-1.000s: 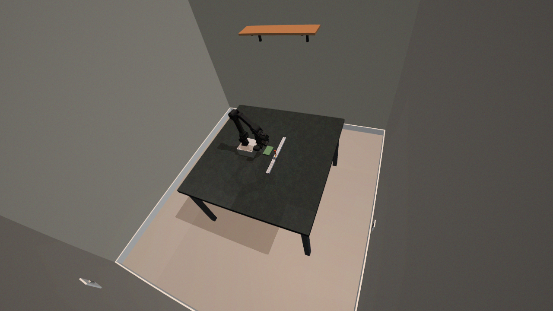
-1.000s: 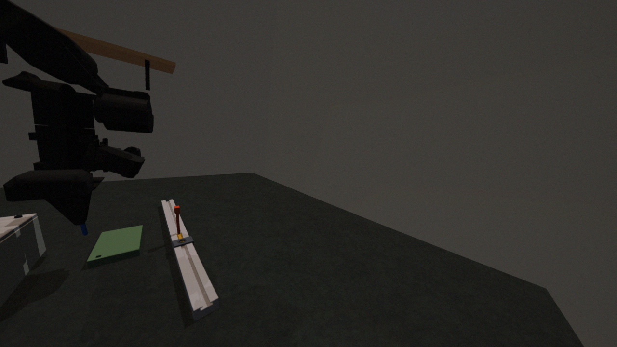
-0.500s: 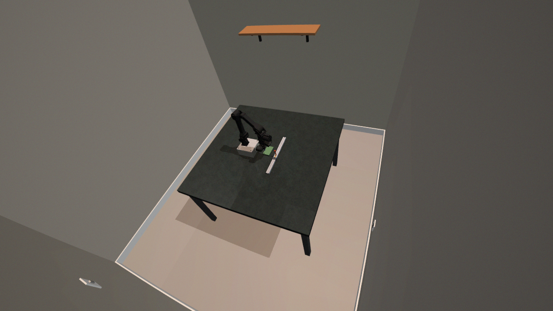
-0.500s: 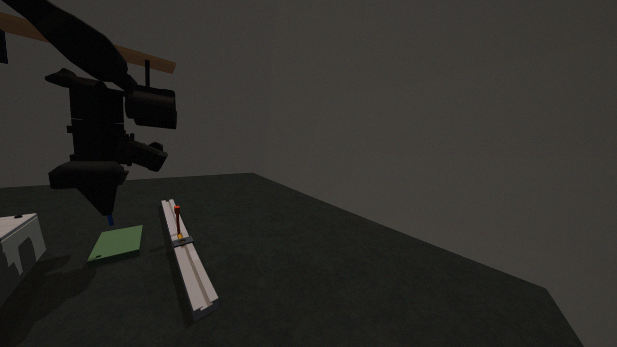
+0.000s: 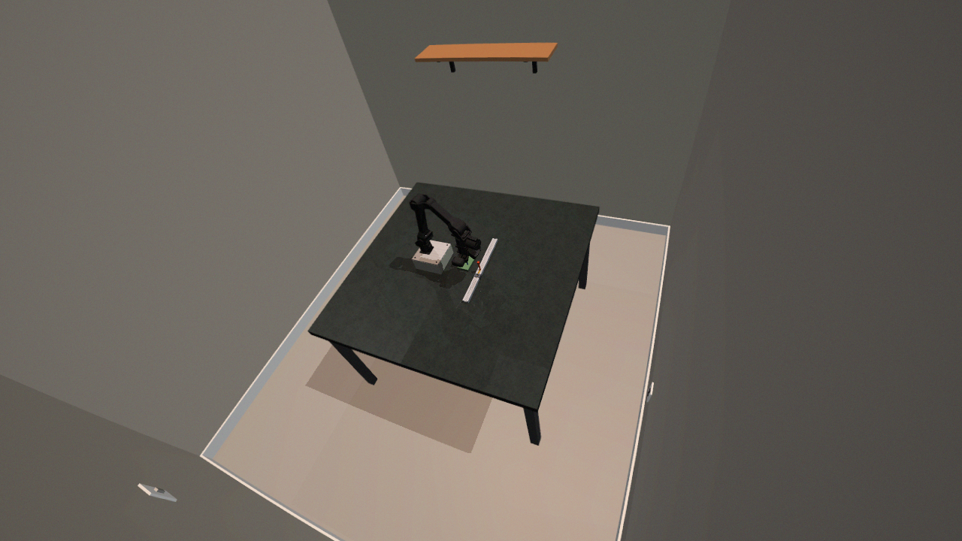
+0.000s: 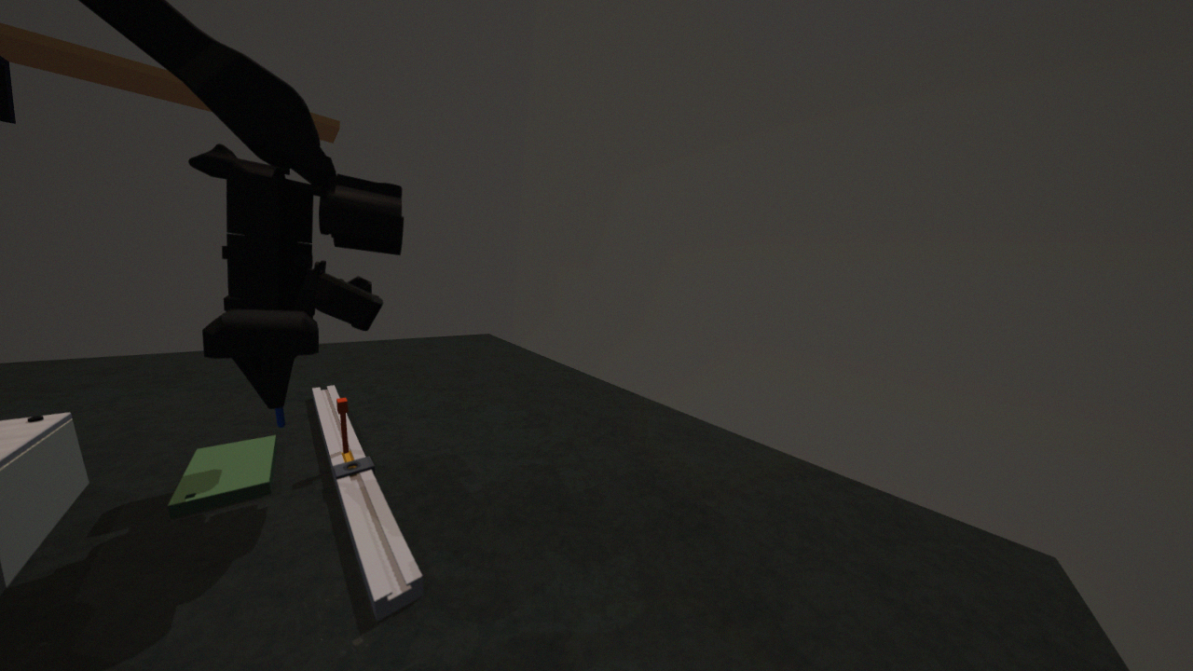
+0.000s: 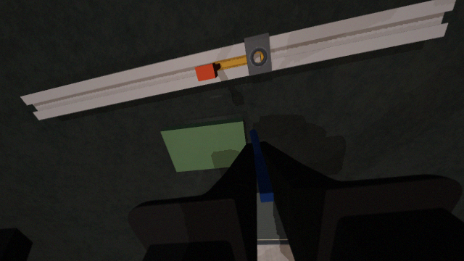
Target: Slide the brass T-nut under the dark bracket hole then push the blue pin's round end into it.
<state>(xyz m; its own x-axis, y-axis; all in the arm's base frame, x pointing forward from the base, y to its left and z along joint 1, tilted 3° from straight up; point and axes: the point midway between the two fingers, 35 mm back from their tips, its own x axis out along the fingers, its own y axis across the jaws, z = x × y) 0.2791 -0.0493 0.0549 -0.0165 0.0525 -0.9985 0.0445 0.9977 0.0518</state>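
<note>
My gripper (image 6: 273, 406) (image 7: 256, 148) is shut on the blue pin (image 6: 280, 416) (image 7: 262, 170). The pin's lower end sticks out below the fingertips, in the air beside the green tray (image 6: 238, 463) (image 7: 199, 145), on the rail side. The aluminum rail (image 5: 470, 290) (image 6: 364, 534) (image 7: 145, 70) lies on the table. The brass T-nut (image 6: 348, 458) (image 7: 232, 62) sits in its slot, partly under the dark bracket (image 6: 364, 465) (image 7: 254, 43); brass shows through the bracket hole. Its orange handle (image 6: 344, 431) (image 7: 205, 72) stands up beside the bracket. The pin is off to the side of the hole.
The white base box (image 5: 430, 258) (image 6: 41, 492) stands behind the tray, on the side away from the rail. The upright handle rises close to the bracket. An orange shelf (image 5: 487, 51) (image 6: 125, 75) hangs on the wall, well away from the rail.
</note>
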